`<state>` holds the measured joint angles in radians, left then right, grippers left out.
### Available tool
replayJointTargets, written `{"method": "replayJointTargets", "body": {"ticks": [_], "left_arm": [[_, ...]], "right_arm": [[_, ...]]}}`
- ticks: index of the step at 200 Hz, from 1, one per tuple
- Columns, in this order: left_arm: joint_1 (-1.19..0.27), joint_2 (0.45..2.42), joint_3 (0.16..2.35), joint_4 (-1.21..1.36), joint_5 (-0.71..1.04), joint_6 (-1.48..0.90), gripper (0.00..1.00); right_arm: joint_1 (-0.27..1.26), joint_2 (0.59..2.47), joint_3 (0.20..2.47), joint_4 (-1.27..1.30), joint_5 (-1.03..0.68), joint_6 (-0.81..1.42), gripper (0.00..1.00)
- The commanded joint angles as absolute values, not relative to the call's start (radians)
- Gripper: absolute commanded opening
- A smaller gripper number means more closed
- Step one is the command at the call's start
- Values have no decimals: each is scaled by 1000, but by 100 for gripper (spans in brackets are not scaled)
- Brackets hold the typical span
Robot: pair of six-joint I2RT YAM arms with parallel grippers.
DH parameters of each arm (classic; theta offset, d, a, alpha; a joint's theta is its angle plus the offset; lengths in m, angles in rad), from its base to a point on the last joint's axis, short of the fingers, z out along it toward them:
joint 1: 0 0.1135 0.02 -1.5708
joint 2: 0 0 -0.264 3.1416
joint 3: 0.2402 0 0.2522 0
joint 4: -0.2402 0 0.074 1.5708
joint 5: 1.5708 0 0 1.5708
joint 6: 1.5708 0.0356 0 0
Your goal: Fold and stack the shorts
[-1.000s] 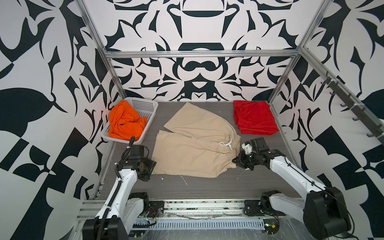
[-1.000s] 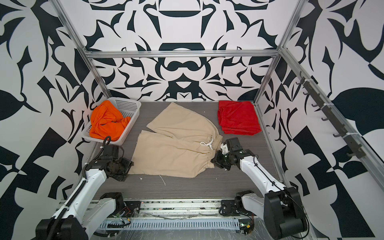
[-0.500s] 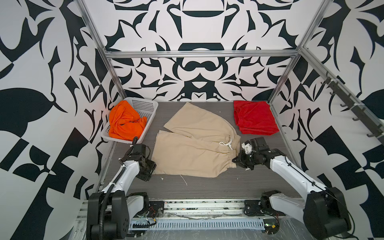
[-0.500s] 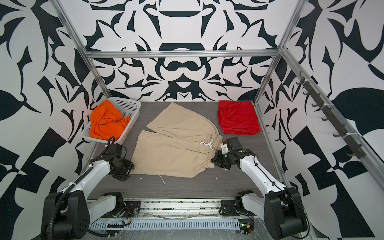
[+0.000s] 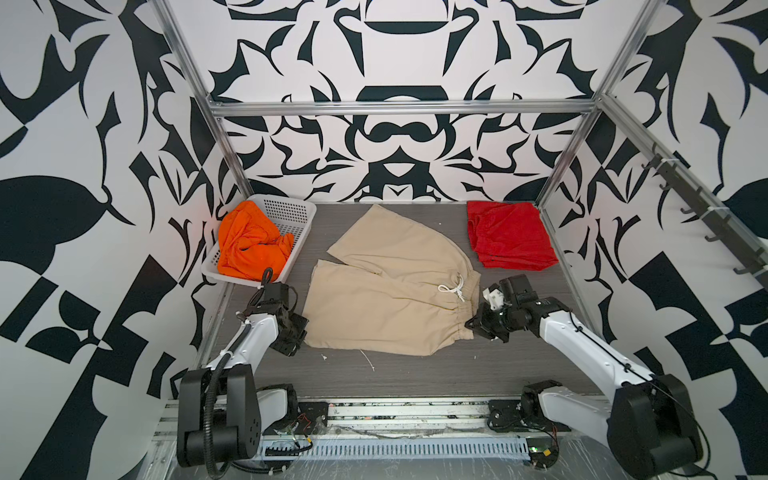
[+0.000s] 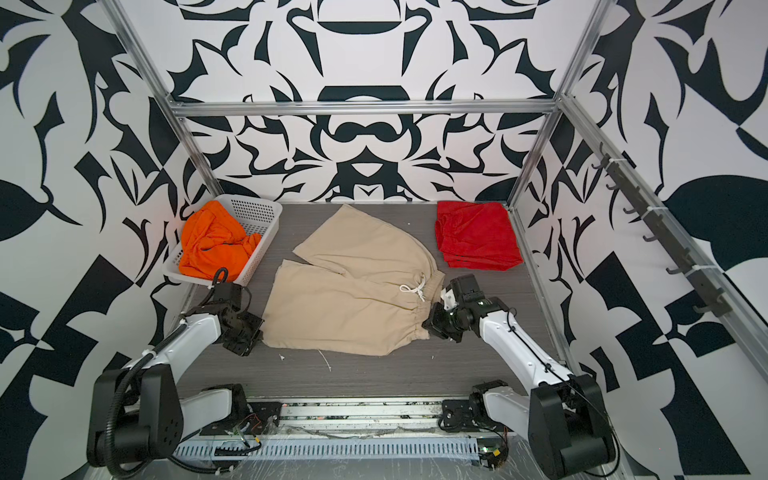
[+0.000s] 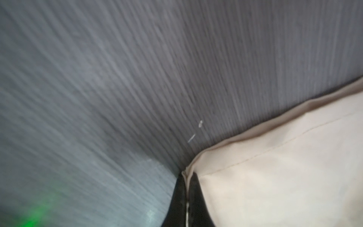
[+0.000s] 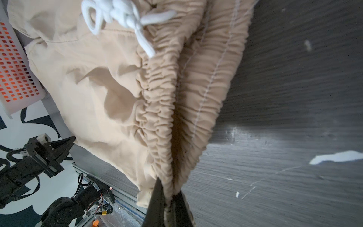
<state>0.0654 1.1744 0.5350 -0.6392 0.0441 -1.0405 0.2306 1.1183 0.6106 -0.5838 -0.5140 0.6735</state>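
On the dark grey wood-grain table (image 5: 415, 374), the beige fabric shorts (image 5: 386, 299) lay flat. At their near hem corner, the left gripper (image 7: 186, 180) held its fingers clamped on the fabric edge. At their near waistband corner, the right gripper (image 8: 169, 190) pinched the elastic between closed fingers. Off the waistband side lay the folded red fabric shorts (image 5: 509, 237); off the hem side, the bright orange fabric shorts (image 5: 249, 245) sat crumpled inside the white perforated plastic basket (image 5: 291, 212).
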Motion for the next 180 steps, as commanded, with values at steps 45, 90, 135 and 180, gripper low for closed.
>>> {"method": "replayJointTargets", "body": {"ticks": [45, 90, 135, 180], "left_arm": [[66, 750, 614, -1031, -65, -1097, 0], [67, 746, 833, -1140, -151, -982, 0], [65, 994, 1173, -1080, -179, -770, 0], [25, 1249, 1464, -952, -173, -637, 0]], "right_arm": [[448, 985, 627, -743, -458, 782, 0], [447, 869, 719, -943, -436, 763, 0], [367, 934, 826, -972, -546, 712, 0], [244, 1024, 920, -994, -667, 643, 0]]}}
